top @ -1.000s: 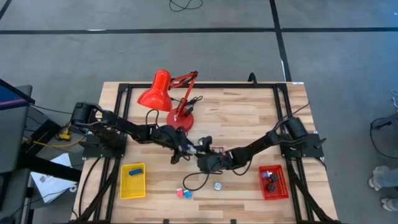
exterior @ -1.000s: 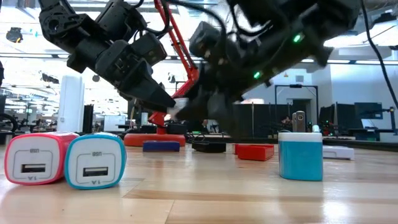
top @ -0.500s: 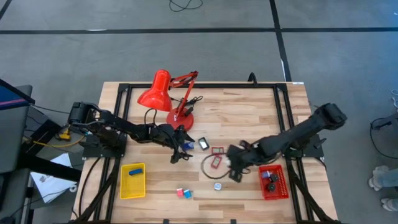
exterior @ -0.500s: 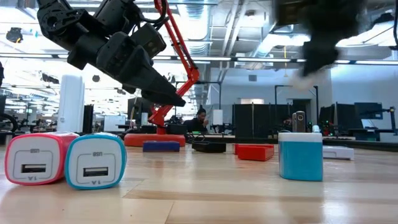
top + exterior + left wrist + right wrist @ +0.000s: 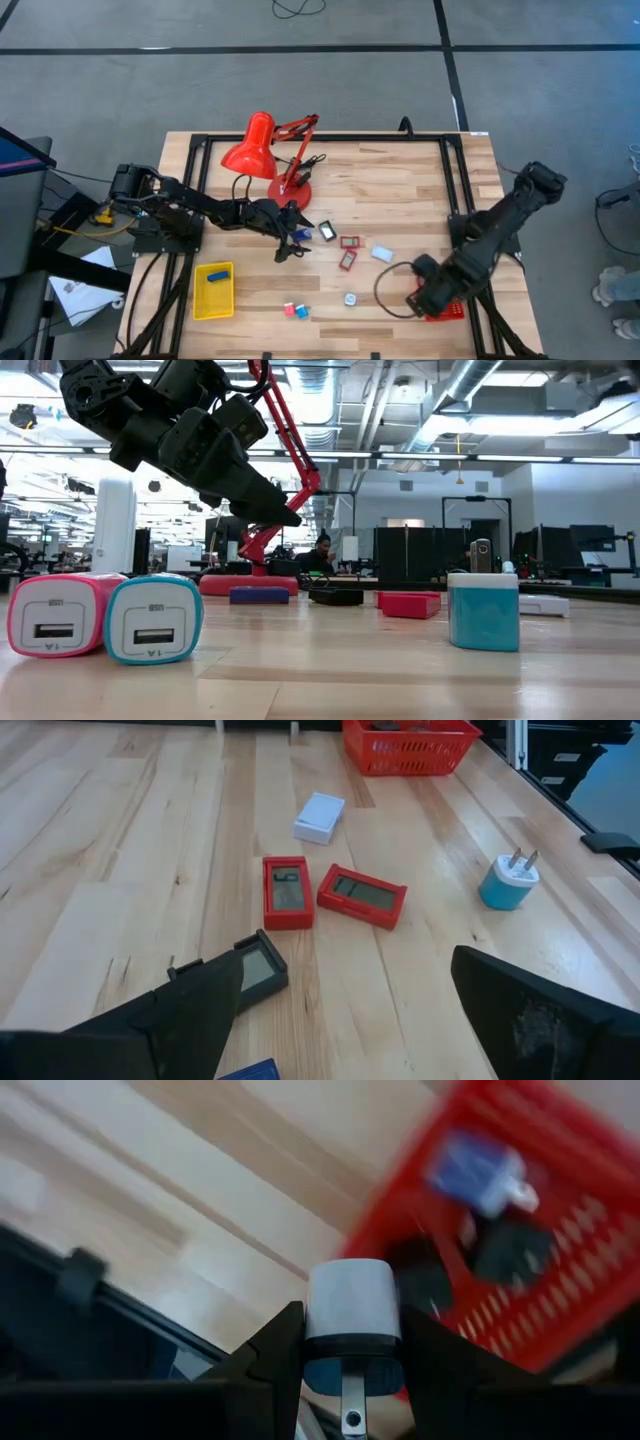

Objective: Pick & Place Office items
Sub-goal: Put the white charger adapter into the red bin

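Note:
My right gripper (image 5: 427, 296) hangs over the left rim of the red tray (image 5: 447, 307), shut on a small white charger (image 5: 352, 1312) with a blue-grey base and a metal prong. A black cord loop (image 5: 388, 291) trails beside it. My left gripper (image 5: 296, 240) stands open, low over the table's middle, in front of a black display block (image 5: 262, 967). Flat on the wood lie two red blocks (image 5: 286, 892) (image 5: 362, 895), a white block (image 5: 319, 817), a blue plug (image 5: 508, 882), and a pink (image 5: 55, 615) and a blue charger (image 5: 153, 618). My right gripper pinches the white charger by two opposite sides (image 5: 316, 1335) between its two fingers (image 5: 270, 1355). The fingers come from above, pointing down. The charger is lifted clear, white end away from the wrist and prong (image 5: 350, 1416) toward it, above the tray's rim (image 5: 400, 1230).
A red desk lamp (image 5: 262, 150) stands at the far left of the table, just behind my left arm. A yellow tray (image 5: 212, 293) holding a blue item sits near the left front corner. The red tray holds several dark and blue items (image 5: 480, 1175).
My right gripper has left the table's middle, where it met my left gripper, and swung toward the right near corner, rising and rolling until its fingers point down over the red tray. The white charger and the cord loop went with it.

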`<state>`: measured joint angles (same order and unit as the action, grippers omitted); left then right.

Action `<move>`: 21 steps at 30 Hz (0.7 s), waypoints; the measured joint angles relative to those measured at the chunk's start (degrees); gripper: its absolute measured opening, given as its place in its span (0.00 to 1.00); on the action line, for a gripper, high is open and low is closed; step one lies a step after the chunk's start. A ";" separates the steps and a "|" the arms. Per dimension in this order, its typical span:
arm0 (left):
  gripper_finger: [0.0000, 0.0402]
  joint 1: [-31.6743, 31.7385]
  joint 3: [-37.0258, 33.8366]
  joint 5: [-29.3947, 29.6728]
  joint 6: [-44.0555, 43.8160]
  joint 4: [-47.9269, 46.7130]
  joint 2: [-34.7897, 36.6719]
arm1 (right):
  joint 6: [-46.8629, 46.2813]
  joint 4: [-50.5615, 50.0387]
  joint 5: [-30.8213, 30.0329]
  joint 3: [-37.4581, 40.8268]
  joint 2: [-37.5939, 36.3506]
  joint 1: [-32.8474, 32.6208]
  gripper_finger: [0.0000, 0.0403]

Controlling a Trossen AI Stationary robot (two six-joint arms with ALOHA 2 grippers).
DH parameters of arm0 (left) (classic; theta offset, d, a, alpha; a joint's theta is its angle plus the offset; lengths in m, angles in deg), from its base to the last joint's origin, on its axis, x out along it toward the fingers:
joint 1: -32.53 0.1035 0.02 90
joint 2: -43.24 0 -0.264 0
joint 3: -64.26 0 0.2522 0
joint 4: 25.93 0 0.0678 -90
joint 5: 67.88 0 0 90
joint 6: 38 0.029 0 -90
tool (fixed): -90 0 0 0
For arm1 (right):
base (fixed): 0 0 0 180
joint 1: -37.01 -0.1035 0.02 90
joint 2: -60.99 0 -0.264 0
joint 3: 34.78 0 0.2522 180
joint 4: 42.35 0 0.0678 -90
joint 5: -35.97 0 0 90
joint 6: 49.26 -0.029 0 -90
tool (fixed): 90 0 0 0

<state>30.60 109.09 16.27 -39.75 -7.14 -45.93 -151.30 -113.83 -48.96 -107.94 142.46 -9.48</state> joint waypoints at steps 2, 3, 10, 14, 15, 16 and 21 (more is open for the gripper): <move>0.88 0.00 0.00 -0.01 0.02 0.07 0.00 | -6.19 -0.77 0.63 0.01 -0.01 -2.78 0.31; 0.88 0.00 0.00 0.00 0.02 0.05 0.00 | -8.93 -0.60 0.99 0.00 -0.02 -4.05 0.31; 0.88 0.00 0.00 0.00 0.02 0.05 -0.02 | -21.36 -0.91 2.33 1.45 0.29 -10.39 0.31; 0.88 0.00 0.00 0.00 0.02 0.03 -0.02 | -24.01 0.58 2.81 4.05 0.33 -11.86 0.31; 0.88 0.00 0.00 0.00 0.02 0.03 -0.02 | -24.02 1.17 2.82 4.52 0.33 -12.06 0.31; 0.88 0.00 0.00 0.00 0.01 0.05 -0.02 | -24.02 1.68 2.81 4.92 0.33 -12.00 0.31; 0.87 0.00 0.00 0.00 0.02 0.03 -0.02 | -24.02 6.41 2.90 8.03 0.33 -11.83 0.31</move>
<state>30.60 109.09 16.27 -39.73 -7.11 -45.95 -175.32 -107.42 -46.06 -99.91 142.79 -21.32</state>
